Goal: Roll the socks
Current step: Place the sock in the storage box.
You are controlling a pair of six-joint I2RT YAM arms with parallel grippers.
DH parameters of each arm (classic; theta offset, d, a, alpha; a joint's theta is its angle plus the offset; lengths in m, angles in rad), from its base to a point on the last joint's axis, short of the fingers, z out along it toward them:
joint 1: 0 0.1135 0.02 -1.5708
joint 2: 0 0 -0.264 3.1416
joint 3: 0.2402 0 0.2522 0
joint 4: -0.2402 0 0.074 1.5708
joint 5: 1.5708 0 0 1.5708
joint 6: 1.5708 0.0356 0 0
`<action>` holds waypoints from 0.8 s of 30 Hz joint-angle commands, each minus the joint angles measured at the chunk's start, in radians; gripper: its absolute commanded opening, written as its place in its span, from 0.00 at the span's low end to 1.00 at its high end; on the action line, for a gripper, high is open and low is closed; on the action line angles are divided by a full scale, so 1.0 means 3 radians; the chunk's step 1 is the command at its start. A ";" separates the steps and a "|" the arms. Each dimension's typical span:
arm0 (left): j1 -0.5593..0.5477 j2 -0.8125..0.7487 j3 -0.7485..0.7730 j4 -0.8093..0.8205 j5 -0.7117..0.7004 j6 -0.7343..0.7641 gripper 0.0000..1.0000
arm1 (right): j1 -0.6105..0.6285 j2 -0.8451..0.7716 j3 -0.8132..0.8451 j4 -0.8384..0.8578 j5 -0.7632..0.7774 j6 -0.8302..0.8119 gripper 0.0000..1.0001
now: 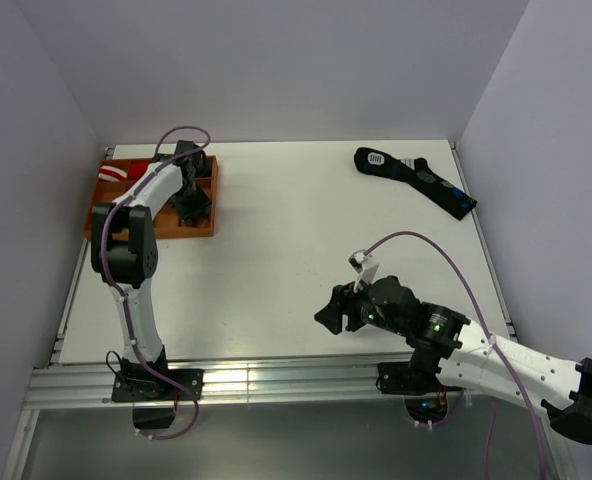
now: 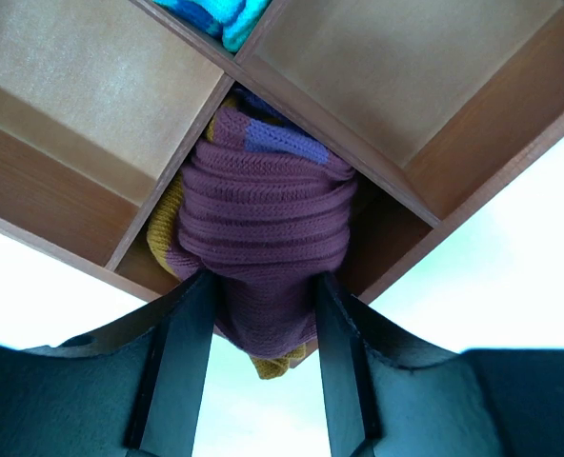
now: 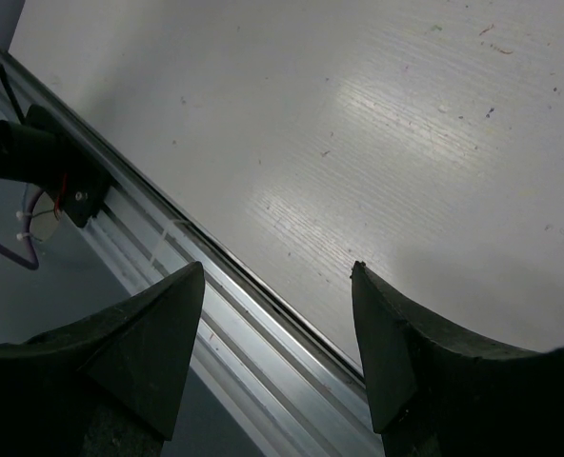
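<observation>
The socks (image 2: 263, 219) are a rolled maroon knit bundle with a purple patch and orange-yellow ends. They sit in a corner compartment of the brown wooden tray (image 2: 72, 219). My left gripper (image 2: 261, 281) is straight over it, its fingers (image 2: 182, 352) parted on either side of the bundle and close against its flanks. In the top view my left gripper (image 1: 189, 205) reaches into the tray (image 1: 201, 230) and hides the bundle. My right gripper (image 1: 331, 315) hovers open over the table's near edge with nothing between its fingertips (image 3: 382, 314).
A long black sock with blue marks (image 1: 416, 180) lies at the back right. A teal bundle (image 2: 215, 14) fills a neighbouring compartment, and a red and white one (image 1: 111, 173) sits at the tray's left end. An aluminium rail (image 3: 263, 333) runs along the near edge.
</observation>
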State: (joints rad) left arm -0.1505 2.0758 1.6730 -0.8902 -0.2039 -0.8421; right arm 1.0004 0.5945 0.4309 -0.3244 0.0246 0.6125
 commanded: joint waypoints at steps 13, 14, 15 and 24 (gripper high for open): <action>0.0103 -0.0369 0.0212 -0.0213 0.0189 0.0220 0.55 | -0.0021 0.0043 0.0072 0.0079 0.0030 -0.0001 0.70; 0.0103 -0.0379 0.0252 -0.0228 0.0184 0.0225 0.56 | -0.0016 0.0048 0.0077 0.0074 0.0030 -0.0006 0.70; 0.0103 -0.0390 0.0268 -0.0223 0.0194 0.0225 0.56 | -0.0016 0.0043 0.0077 0.0079 0.0036 -0.0001 0.70; 0.0123 -0.0727 0.0498 -0.0193 0.0322 0.0317 0.69 | -0.0021 0.0012 0.0133 0.0033 0.0092 -0.0006 0.72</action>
State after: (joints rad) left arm -0.1173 1.9621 1.7695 -0.9546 -0.1291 -0.7784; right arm 1.0004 0.6064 0.4313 -0.3252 0.0315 0.6125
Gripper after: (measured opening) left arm 0.664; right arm 0.711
